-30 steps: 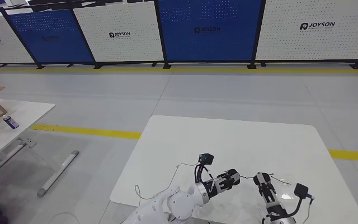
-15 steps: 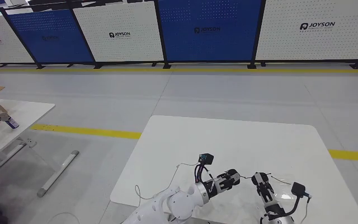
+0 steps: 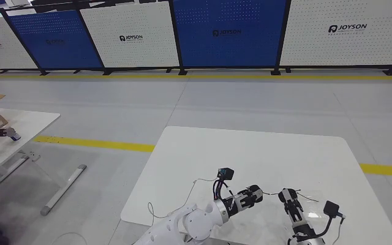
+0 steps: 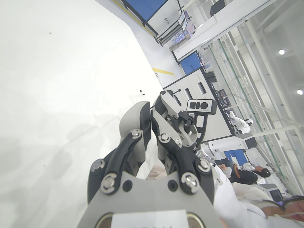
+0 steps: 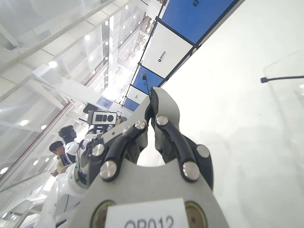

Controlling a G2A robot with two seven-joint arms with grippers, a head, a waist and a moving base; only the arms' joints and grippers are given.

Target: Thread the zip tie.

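A thin black zip tie [image 5: 146, 83] sticks out past the tips of my right gripper [image 5: 152, 96], which is shut on it; its small square head points away from the fingers. In the top view both grippers face each other across a small gap, well above the table, left gripper [image 3: 258, 196] and right gripper [image 3: 285, 196]. In the left wrist view my left gripper [image 4: 150, 107] is shut, with a fine black strand of the zip tie [image 4: 152, 105] at its tips, close to the right gripper's fingers [image 4: 166, 100].
A second black zip tie [image 5: 280, 78] lies in a clear tray [image 5: 285, 65] on the white table [image 3: 257, 153], beside the right arm. The table's far half is bare. Another table [image 3: 24, 122] stands off to the left across the floor.
The right gripper shifted slightly toward the left one and then back out again. The left arm has kept still.
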